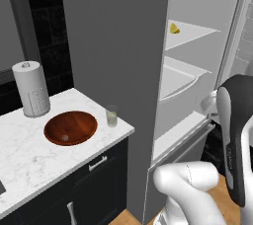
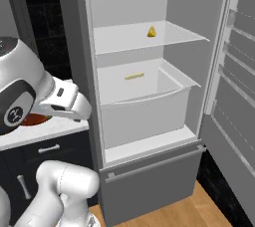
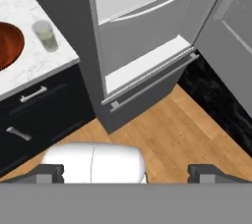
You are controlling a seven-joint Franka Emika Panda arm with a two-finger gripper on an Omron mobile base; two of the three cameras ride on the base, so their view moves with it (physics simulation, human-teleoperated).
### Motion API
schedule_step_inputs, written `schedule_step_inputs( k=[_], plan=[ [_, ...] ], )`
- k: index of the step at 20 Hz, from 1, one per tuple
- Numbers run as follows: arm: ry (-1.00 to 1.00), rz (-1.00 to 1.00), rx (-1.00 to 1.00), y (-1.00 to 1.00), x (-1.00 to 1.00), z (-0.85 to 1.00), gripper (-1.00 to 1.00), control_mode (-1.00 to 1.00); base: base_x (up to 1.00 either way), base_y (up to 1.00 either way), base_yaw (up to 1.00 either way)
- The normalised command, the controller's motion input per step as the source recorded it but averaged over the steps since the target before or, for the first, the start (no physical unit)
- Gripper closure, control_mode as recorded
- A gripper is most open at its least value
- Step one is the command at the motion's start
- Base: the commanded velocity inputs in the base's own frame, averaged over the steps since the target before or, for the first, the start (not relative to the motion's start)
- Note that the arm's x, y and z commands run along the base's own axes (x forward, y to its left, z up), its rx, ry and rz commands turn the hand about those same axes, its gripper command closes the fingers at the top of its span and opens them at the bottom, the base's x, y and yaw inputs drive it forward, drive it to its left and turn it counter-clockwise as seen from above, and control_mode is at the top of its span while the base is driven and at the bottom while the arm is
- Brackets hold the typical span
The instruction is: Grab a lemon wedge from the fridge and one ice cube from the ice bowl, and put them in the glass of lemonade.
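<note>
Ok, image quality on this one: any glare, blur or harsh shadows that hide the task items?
Left base view: flat even rendered light, soft gloss on the ice bowl, the ice cube small and faint. Right base view: the fridge interior is evenly lit, the lemon wedge crisp, no glare. Hand view: slightly soft, the glass of lemonade still readable; the gripper fingertips sit wide apart.

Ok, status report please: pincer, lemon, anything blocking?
Pincer open, empty. Tiny yellow lemon wedge on upper shelf of open grey fridge. Nothing blocking.
</note>
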Motion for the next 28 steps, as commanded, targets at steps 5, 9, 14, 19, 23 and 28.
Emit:
schedule_step_inputs(
  k=[5,9,14,19,23,28],
  plan=[
    [-0.02,0.0,0.0,0.07,0.02,0.0,-1.0,-1.0,0.0,0.0,0.0],
    [-0.03,0.02,0.0,-0.05,0.27,-0.07,-1.0,-1.0,0.0,0.0,0.0],
    [0.0,0.01,0.0,-0.01,0.04,-0.03,-1.0,1.0,0.28,-0.3,0.13],
    [0.0,0.0,0.0,0.0,0.0,0.0,-1.0,1.0,0.39,-0.5,0.3],
    [0.0,0.0,0.0,0.0,0.0,0.0,-1.0,1.0,0.33,-0.53,0.3],
    [0.0,0.0,0.0,0.0,0.0,0.0,-1.0,1.0,0.38,-0.5,0.29]
  ],
)
